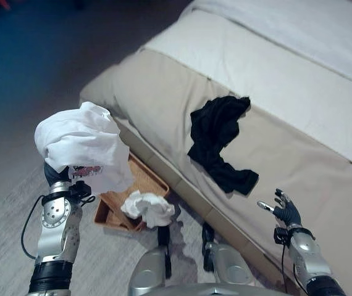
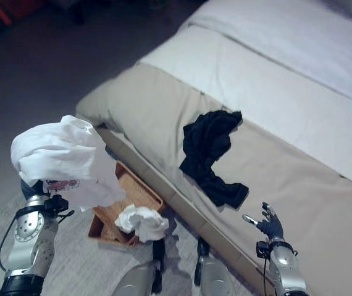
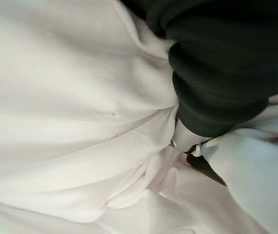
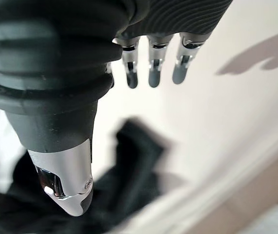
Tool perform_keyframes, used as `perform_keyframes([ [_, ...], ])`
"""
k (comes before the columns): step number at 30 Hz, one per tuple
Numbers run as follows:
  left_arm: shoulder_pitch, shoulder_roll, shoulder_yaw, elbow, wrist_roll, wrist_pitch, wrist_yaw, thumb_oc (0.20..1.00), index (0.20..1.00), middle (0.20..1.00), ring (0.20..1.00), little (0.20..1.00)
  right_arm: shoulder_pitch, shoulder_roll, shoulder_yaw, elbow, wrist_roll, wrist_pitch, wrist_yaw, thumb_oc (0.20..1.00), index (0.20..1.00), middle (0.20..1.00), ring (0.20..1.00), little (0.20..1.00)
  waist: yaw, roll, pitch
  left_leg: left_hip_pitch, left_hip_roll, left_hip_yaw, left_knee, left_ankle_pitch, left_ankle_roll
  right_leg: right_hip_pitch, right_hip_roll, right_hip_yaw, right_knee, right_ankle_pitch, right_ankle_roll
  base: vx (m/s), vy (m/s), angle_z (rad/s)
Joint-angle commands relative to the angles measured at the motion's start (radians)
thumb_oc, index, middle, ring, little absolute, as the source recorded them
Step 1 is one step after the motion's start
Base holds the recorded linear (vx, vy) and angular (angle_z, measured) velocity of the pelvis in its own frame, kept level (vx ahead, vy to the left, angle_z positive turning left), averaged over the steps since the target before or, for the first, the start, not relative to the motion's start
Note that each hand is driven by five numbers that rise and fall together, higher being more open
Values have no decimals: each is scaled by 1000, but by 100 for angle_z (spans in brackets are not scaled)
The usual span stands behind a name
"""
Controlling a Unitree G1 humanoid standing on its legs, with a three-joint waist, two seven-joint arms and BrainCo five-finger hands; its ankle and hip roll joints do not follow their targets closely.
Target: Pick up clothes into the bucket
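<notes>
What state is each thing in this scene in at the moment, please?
white garment: bunched, held up above the floor by the left hand.
left hand: under the cloth, fingers hidden.
basket: on the floor, holding a crumpled white cloth.
black garment: lying crumpled on the bed.
right hand: open, empty.

Bed: runs diagonally from upper right toward lower centre. Beige cover over near portion and rounded corner; cover creased at corner. White sheet forms a band beyond beige section; lighter, finer-textured white bedding at far upper edge. Bed side panel: pale, w/ seams dividing it into segments, drops to floor.

Floor: dark grey carpet upper left, bluish tone toward far corner; lighter grey w/ faint streak pattern nearer, lower left. Small red item at far upper left, too dim to identify.
</notes>
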Motion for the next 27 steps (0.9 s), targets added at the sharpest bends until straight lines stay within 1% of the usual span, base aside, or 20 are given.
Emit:
perform_keyframes([
  [1, -33, 72, 72, -13, 34, -124, 49, 200, 200, 200, 200, 200, -9, -19, 58, 2, -62, -39, -39, 1000, 1000, 1000, 1000, 1000, -3, -48, -22, -103, -30, -72, 195, -105, 18, -17, -95, -35, 67, 3, 48, -69, 18, 0],
  [3, -43, 78, 71, -2, 40, -127, 61, 200, 200, 200, 200, 200, -13, -19, 67, 24, -71, -38, -44, 1000, 1000, 1000, 1000, 1000, -4, -53, -12, -124, -29, -72, 208, -106, 17, -36, -97, -33, 76, 3, 48, -66, 18, 2],
  [4, -84, 104, 54, 27, 42, -136, 86, 200, 200, 200, 200, 200, -28, -25, 81, 61, -74, -41, -61, 1000, 1000, 1000, 1000, 1000, -5, -65, 15, -164, -27, -75, 233, -106, 17, -72, -100, -30, 93, 4, 48, -91, 17, 1],
  [5, -103, 116, 46, 48, 44, -138, 96, 200, 200, 200, 200, 200, -34, -23, 89, 74, -76, -43, -66, 1000, 1000, 1000, 1000, 1000, -2, -69, 28, -183, -26, -75, 253, -115, 16, -91, -98, -29, 111, -4, 47, -128, 31, 2],
  [9, -202, 176, 2, 134, 56, -147, 150, 200, 200, 200, 200, 200, -63, -27, 116, 95, -68, -57, -94, 1000, 1000, 1000, 1000, 1000, -9, -92, 86, -274, -28, -80, 313, -119, 20, -171, -105, -26, 157, -2, 48, -100, 33, 5],
  [10, -202, 176, 2, 134, 56, -147, 150, 200, 200, 200, 200, 200, -63, -27, 116, 95, -68, -57, -94, 1000, 1000, 1000, 1000, 1000, -8, -92, 86, -274, -28, -80, 313, -119, 20, -172, -105, -26, 158, -2, 48, -112, 33, 2],
  [11, -252, 204, -24, 171, 67, -144, 177, 200, 200, 200, 200, 200, -77, -27, 127, 94, -55, -67, -105, 1000, 1000, 1000, 1000, 1000, -12, -104, 113, -319, -29, -85, 343, -121, 22, -210, -109, -27, 183, -2, 48, -81, 17, 1],
  [13, -254, 205, -25, 173, 67, -145, 177, 200, 200, 200, 200, 200, -78, -26, 127, 95, -55, -67, -105, 1000, 1000, 1000, 1000, 1000, -12, -104, 111, -323, -30, -84, 346, -122, 22, -214, -109, -27, 185, -3, 48, -57, 12, 0],
  [14, -274, 222, -34, 198, 74, -143, 185, 200, 200, 200, 200, 200, -83, -27, 135, 89, -52, -72, -109, 1000, 1000, 1000, 1000, 1000, -13, -110, 125, -343, -30, -86, 358, -122, 22, -229, -109, -26, 194, -4, 48, -124, 18, 0],
  [15, -327, 258, -60, 243, 93, -136, 210, 200, 200, 200, 200, 200, -96, -28, 149, 76, -40, -86, -119, 1000, 1000, 1000, 1000, 1000, -20, -124, 156, -402, -33, -90, 403, -127, 25, -276, -110, -25, 223, -3, 48, -177, 43, 0],
  [16, -372, 299, -86, 282, 116, -127, 234, 200, 200, 200, 200, 200, -105, -29, 162, 61, -29, -94, -127, 1000, 1000, 1000, 1000, 1000, -25, -132, 156, -471, -33, -94, 446, -136, 26, -342, -111, -23, 258, -7, 47, -168, 43, 1],
  [17, -390, 311, -94, 308, 116, -129, 241, 200, 200, 200, 200, 200, -107, -30, 166, 54, -24, -100, -131, 1000, 1000, 1000, 1000, 1000, -28, -137, 156, -510, -33, -94, 473, -142, 28, -376, -112, -21, 276, -8, 47, -77, 33, -1],
  [18, -391, 311, -94, 308, 116, -129, 240, 200, 200, 200, 200, 200, -107, -30, 166, 54, -24, -100, -131, 1000, 1000, 1000, 1000, 1000, -28, -137, 156, -511, -33, -94, 474, -142, 28, -377, -112, -21, 276, -8, 47, 0, 0, 0],
  [19, -417, 324, -112, 342, 120, -120, 259, 200, 200, 200, 200, 200, -112, -31, 180, 41, -14, -110, -142, 1000, 1000, 1000, 1000, 1000, -34, -143, 156, -555, -28, -102, 520, -185, 26, -422, -105, -12, 313, -38, 54, 46, 9, 2],
  [20, -419, 325, -114, 344, 119, -121, 259, 200, 200, 200, 200, 200, -112, -31, 179, 41, -14, -110, -142, 1000, 1000, 1000, 1000, 1000, -32, -143, 156, -558, -27, -101, 526, -189, 26, -424, -104, -11, 317, -41, 54, 23, 18, 3],
  [23, -467, 345, -148, 395, 125, -107, 276, 200, 200, 200, 200, 200, -119, -35, 187, -1, 6, -126, -158, 1000, 1000, 1000, 1000, 1000, -44, -160, 156, -647, -23, -103, 577, -198, 30, -509, -98, -10, 349, -39, 56, -54, 19, -7],
  [24, -501, 364, -166, 433, 134, -95, 288, 200, 200, 200, 200, 200, -116, -39, 194, -30, 18, -136, -165, 1000, 1000, 1000, 1000, 1000, -53, -168, 156, -690, -23, -105, 594, -198, 30, -552, -96, -11, 358, -37, 57, -59, 19, -8],
  [27, -561, 374, -203, 490, 124, -79, 291, 200, 200, 200, 200, 200, -120, -47, 201, -51, 29, -145, -175, 1000, 1000, 1000, 1000, 1000, -66, -174, 156, -753, -24, -108, 619, -199, 32, -613, -95, -9, 374, -35, 58, -28, 10, -1],
])
